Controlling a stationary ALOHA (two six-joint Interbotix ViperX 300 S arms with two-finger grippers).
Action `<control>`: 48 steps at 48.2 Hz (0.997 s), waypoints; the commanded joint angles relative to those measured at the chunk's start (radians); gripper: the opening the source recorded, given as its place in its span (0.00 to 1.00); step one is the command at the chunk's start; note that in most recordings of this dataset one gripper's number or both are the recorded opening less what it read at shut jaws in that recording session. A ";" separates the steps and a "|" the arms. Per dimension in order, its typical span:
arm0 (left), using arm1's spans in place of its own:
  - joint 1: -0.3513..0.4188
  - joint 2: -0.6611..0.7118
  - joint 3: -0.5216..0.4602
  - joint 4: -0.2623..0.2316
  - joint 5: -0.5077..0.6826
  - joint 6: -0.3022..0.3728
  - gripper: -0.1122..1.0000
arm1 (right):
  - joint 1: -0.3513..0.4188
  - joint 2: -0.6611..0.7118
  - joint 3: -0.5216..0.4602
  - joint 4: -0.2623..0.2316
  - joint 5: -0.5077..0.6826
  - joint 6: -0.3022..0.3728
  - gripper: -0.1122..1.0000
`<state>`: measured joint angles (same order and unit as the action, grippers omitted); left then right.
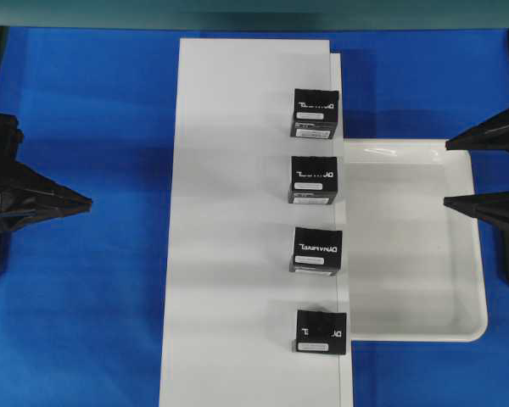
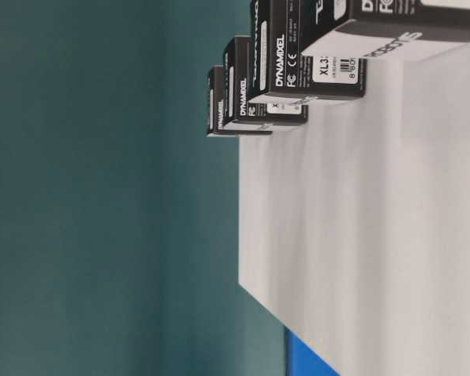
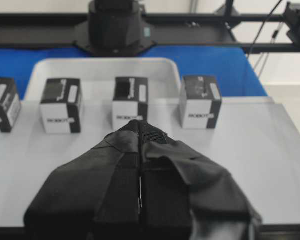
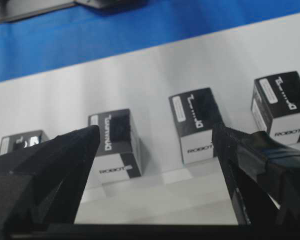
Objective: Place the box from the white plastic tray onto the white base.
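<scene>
Four black boxes sit in a column along the right edge of the white base [image 1: 237, 237], which runs down the middle of the overhead frame on the blue counter [image 1: 85, 322]. The lowest box [image 1: 319, 331] lies near the bottom of that column. The white plastic tray [image 1: 479, 326] lies just right of the base. The left end effector [image 1: 83, 202] is pressed together at mid left; the right end effector [image 1: 448, 172], at the tray's right side, is spread wide and holds nothing
</scene>
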<state>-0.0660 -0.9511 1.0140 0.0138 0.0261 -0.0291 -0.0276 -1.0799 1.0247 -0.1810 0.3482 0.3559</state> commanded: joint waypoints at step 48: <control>-0.002 -0.064 0.023 0.002 -0.020 0.009 0.04 | 0.000 -0.173 0.106 -0.018 -0.044 -0.011 0.96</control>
<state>-0.0660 -1.0308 1.0477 0.0138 0.0199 -0.0245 -0.0276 -1.2594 1.1413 -0.1948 0.3068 0.3451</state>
